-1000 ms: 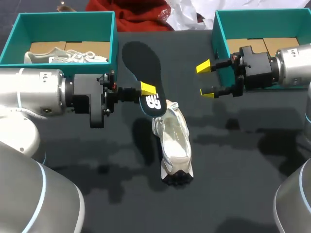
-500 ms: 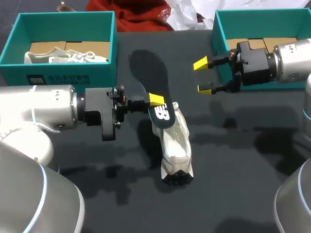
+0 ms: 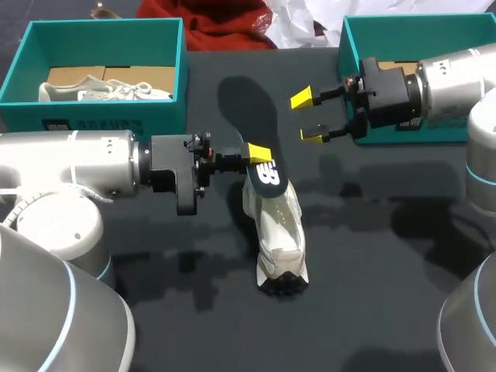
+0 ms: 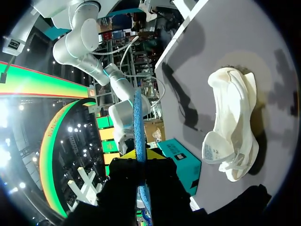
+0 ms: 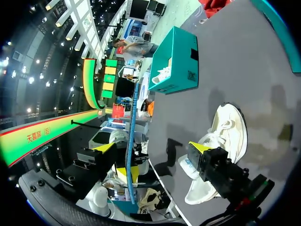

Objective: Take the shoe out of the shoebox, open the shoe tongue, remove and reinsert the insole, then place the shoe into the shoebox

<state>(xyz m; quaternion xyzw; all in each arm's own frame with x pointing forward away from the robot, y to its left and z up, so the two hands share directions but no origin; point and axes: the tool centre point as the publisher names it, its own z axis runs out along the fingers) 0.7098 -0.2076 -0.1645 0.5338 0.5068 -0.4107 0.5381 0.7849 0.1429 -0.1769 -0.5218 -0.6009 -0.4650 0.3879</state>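
A white shoe (image 3: 280, 232) (image 4: 233, 127) lies on the dark table, toe toward the back edge; it also shows beside my left gripper and below my right fingers (image 5: 225, 132). My left gripper (image 3: 256, 153) is shut on the heel end of a dark insole (image 3: 252, 116) with a white logo, held over the shoe's opening. In the left wrist view the insole (image 4: 138, 127) stands edge-on out of the gripper (image 4: 140, 161). My right gripper (image 3: 307, 117) hangs open just right of the insole. Its own view shows the insole edge (image 5: 133, 136) ahead of it (image 5: 151, 147).
A teal shoebox (image 3: 101, 29) at the back left holds a second white shoe (image 3: 105, 91). Another teal shoebox (image 3: 350, 54) stands at the back right, behind my right arm. A red cloth (image 3: 225, 23) lies at the far edge.
My left arm has carried the insole to the right, over the shoe's opening. My right gripper has moved left toward the insole, staying open.
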